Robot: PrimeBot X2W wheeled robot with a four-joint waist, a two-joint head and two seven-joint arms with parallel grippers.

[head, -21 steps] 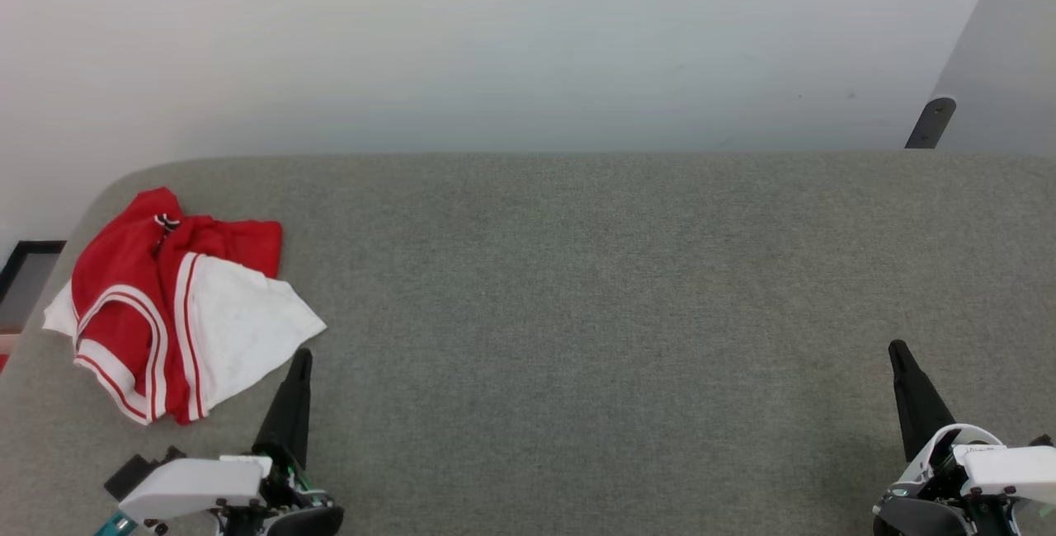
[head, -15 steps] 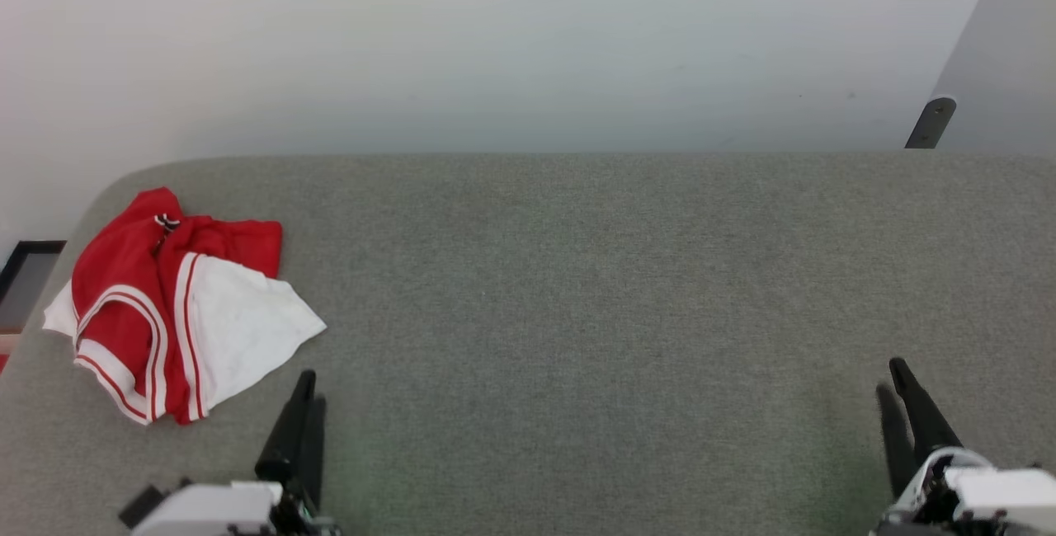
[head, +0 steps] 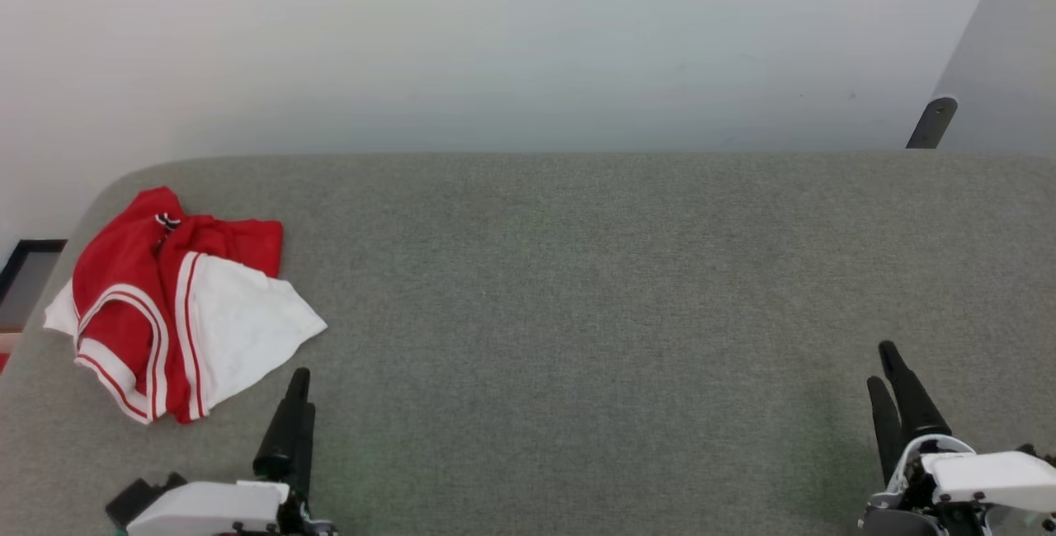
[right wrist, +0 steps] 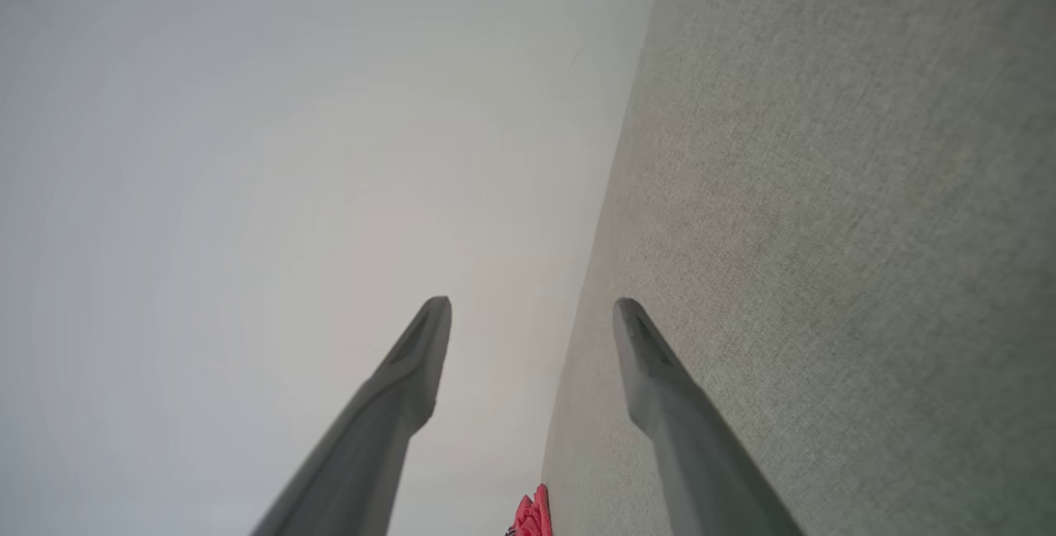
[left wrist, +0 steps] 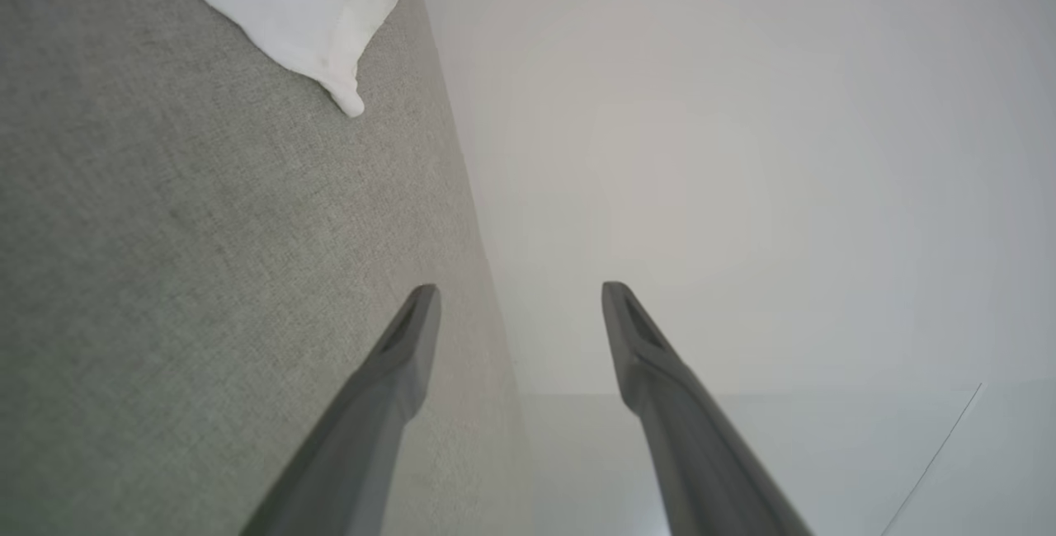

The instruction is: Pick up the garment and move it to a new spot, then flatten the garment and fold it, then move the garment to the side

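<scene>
A: Where is the shirt [head: 165, 305]?

B: Bunched on the grey surface [head: 577, 289], ahead of the left claw [head: 302, 392] and off to its left. The white sleeve [head: 247, 326] has a corner near its tips.

A: And the claws?

B: The left claw is released, fingers apart, grasping nothing. The right claw [head: 880, 364] is also released and empty, well apart from the shirt.

A: What could go wrong?

B: Pinching only the sleeve. The cloth looks thin, so the red body may drag or slide over the surface's edge just beyond the shirt. Going too low, the tips could snag the weave.
</scene>
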